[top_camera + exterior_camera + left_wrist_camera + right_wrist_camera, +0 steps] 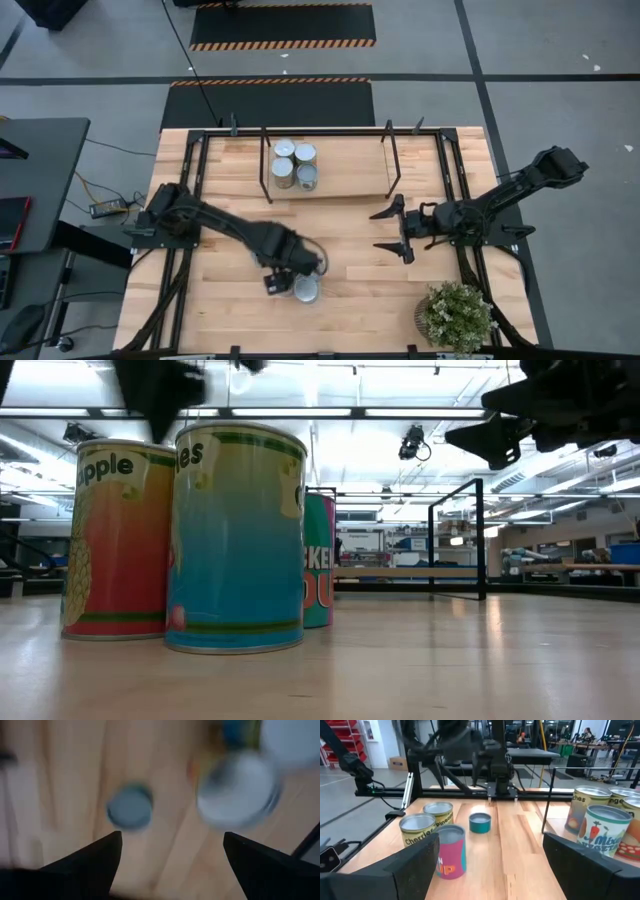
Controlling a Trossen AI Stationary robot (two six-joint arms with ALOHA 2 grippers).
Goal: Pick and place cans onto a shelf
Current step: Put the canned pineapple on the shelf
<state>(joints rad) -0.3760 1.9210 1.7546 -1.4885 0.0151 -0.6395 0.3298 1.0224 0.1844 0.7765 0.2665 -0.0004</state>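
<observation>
Several cans stand in a cluster on the shelf point(350, 172), a light board with black rod uprights at the table's far middle. More cans stand on the tabletop near the front edge: one silver top point(307, 290) shows beside my left arm, and the low view shows a pineapple can point(118, 540), a blue can point(235, 540) and a pink can point(318, 560). My left gripper point(172, 840) hangs open above them, pointing down, with a small blue-grey can point(129, 806) and a bigger can top point(237, 790) below. My right gripper point(385, 230) is open and level, right of centre.
A potted plant point(457, 315) stands at the front right corner. Black frame rails point(455, 190) run along both sides of the table. Bare wood lies between the front cans and my right gripper. The shelf's thin uprights point(391, 160) stand close beyond my right gripper.
</observation>
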